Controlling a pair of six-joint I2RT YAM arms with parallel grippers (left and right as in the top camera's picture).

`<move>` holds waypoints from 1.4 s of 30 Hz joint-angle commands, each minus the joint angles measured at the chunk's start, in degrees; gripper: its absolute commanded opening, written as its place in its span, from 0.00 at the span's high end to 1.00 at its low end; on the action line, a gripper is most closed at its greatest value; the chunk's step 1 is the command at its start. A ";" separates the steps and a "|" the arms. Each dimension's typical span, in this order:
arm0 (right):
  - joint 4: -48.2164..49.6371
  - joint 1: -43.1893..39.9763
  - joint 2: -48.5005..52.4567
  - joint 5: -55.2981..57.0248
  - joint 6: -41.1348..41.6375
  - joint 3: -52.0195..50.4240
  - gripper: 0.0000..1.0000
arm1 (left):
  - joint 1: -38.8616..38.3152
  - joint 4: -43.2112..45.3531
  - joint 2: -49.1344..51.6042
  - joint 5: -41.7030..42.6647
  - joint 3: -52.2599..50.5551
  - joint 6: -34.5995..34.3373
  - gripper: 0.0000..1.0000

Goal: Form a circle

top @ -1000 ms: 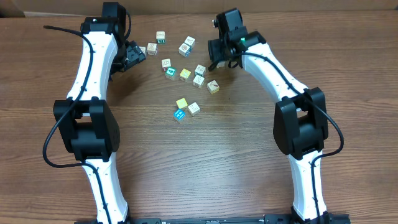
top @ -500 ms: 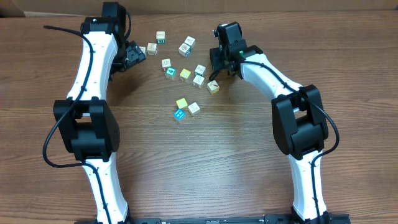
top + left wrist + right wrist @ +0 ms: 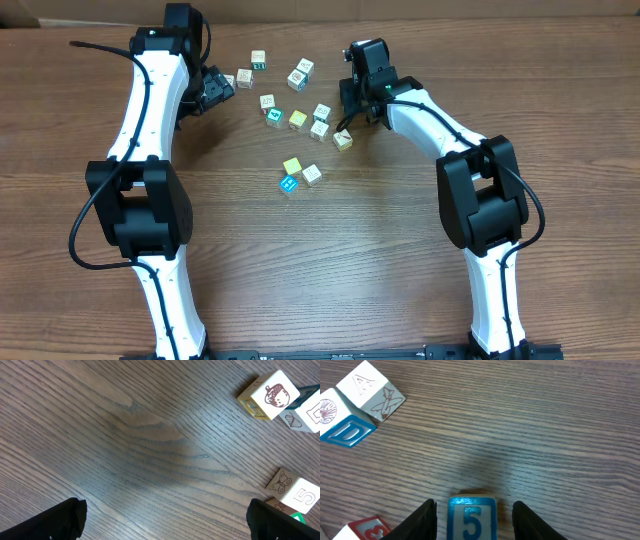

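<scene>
Blue cube [image 3: 472, 519] marked 5 sits between the fingers of my right claw [image 3: 475, 512], half open, not touching it. My left claw [image 3: 169, 522] is wide open, empty. Other cubes [image 3: 292, 165] lie scattered on the table [image 3: 330, 260].

From overhead, the prints on the small wooden cubes [image 3: 317, 128] scattered toward the brown wooden table's [image 3: 330, 260] far edge are too small to read, and the left gripper [image 3: 213, 90] partly hides one pale cube [image 3: 229, 80]. The right wrist view's bottom edge cuts off a blue-framed cube marked 5 [image 3: 472, 520] and a red-lettered cube [image 3: 367, 527].
</scene>
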 commanded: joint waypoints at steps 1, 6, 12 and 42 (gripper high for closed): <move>0.42 -0.57 -1.42 0.00 0.00 -0.37 0.56 | 0.09 -0.07 -0.66 -0.50 0.85 0.09 0.01; 0.39 -0.57 -1.42 -0.02 0.00 -0.72 0.57 | 0.09 -0.07 -0.66 -0.50 0.85 0.09 0.00; 0.87 -0.57 -1.40 -0.07 0.00 -1.81 0.48 | 0.09 -0.07 -0.66 -0.50 0.85 0.09 0.00; -4.42 -0.52 -20.37 -0.04 0.02 -2.38 0.71 | 0.09 -0.07 -0.66 -0.50 0.85 0.09 0.00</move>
